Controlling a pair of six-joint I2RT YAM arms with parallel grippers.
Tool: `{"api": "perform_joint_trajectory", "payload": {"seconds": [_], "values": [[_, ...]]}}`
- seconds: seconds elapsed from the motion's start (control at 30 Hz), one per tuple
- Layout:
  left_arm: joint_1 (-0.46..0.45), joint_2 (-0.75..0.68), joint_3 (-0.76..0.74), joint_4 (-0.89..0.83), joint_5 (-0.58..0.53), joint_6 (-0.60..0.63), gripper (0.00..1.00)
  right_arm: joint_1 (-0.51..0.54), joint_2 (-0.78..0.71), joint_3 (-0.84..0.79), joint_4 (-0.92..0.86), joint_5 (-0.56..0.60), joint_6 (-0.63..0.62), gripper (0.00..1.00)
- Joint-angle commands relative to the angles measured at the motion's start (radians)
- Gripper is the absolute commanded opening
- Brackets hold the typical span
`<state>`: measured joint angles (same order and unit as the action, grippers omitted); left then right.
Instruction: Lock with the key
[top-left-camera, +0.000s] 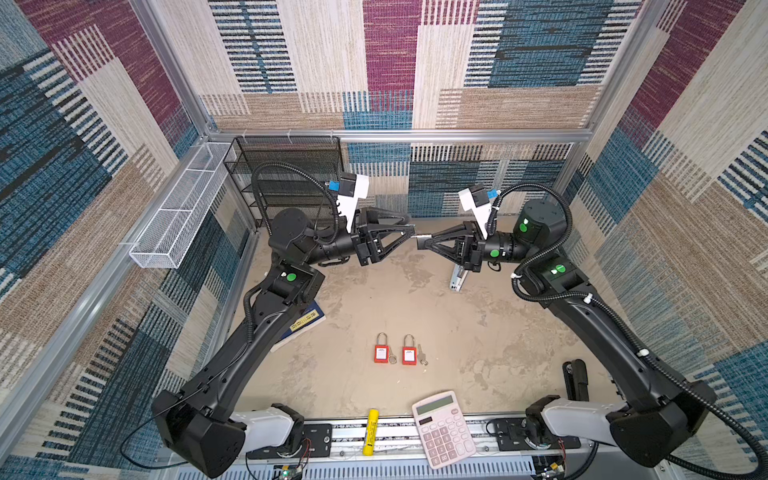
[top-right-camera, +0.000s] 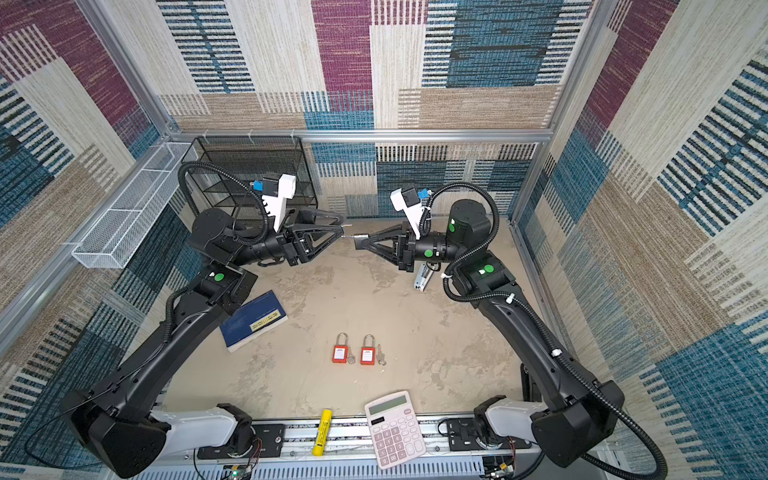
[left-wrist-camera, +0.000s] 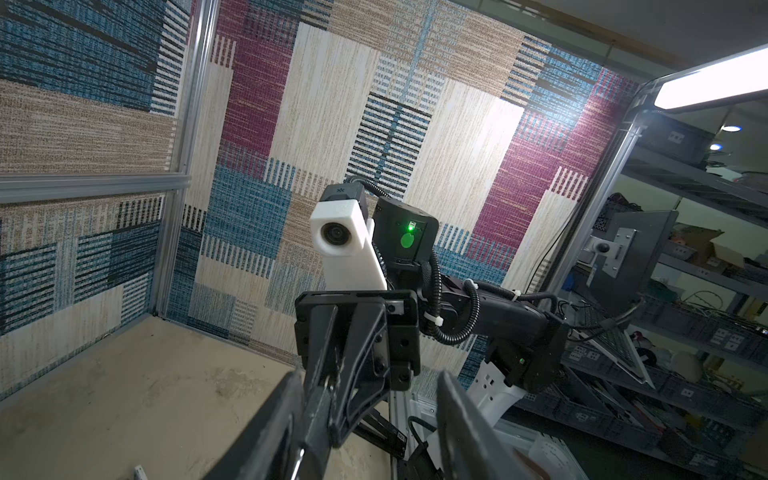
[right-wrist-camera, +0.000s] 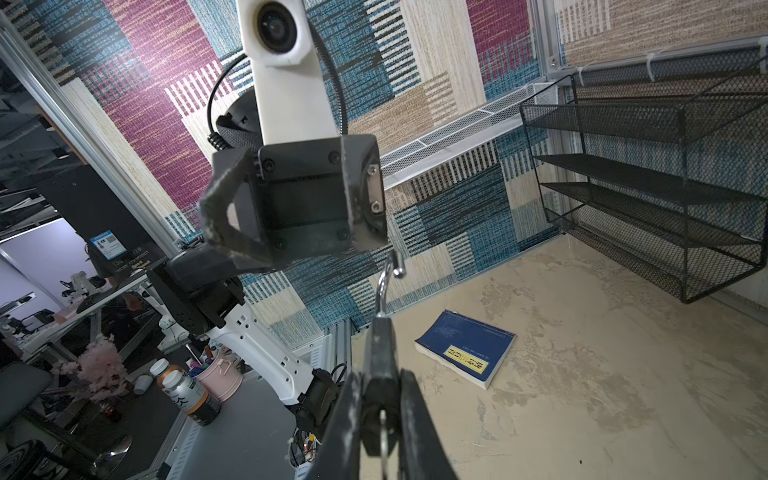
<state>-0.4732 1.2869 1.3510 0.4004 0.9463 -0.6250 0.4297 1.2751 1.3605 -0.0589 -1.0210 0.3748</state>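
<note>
Patchwork carpet in blue, plum and beige lines the walls around a mottled beige surface (top-left-camera: 478, 332). On the left wall hangs a white mesh tray (top-left-camera: 178, 216), and a black mesh rack (top-left-camera: 286, 174) stands in the back corner beside it. A blue book (top-right-camera: 253, 320) lies flat, partly under the left arm. At the front edge rests a yellow tube (top-left-camera: 370, 432).

Near the middle the left red padlock (top-left-camera: 381, 353) and the right red padlock (top-left-camera: 409, 353) lie flat side by side, shackles toward the back wall. The first key (top-left-camera: 392, 356) and the second key (top-left-camera: 422, 355) each lie just to the right of their padlock.

Both arms are raised toward the back, tips facing each other. The left pincer (top-left-camera: 411, 226) is released, its fingers well apart with nothing visible between them.

The right pincer (top-left-camera: 419, 243) is clenched on a dark padlock (right-wrist-camera: 380, 365). Its silver shackle (right-wrist-camera: 388, 274) hangs unlatched and points at the left pincer. Whether the two touch cannot be told.

A pink calculator (top-left-camera: 442, 430) sits at the front edge.
</note>
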Motion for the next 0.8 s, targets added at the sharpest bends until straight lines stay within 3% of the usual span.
{"api": "perform_joint_trajectory", "payload": {"seconds": [0.0, 0.33, 0.77], "values": [[0.001, -0.009, -0.01, 0.017, 0.006, 0.003, 0.53, 0.0, 0.005, 0.024, 0.033, -0.016, 0.003, 0.0], [0.001, 0.008, -0.006, -0.031, -0.006, 0.023, 0.53, 0.0, -0.015, 0.037, 0.042, -0.065, 0.007, 0.0], [-0.001, -0.001, -0.011, -0.032, 0.011, 0.01, 0.53, -0.003, -0.01, 0.046, 0.037, -0.023, -0.01, 0.0]]}}
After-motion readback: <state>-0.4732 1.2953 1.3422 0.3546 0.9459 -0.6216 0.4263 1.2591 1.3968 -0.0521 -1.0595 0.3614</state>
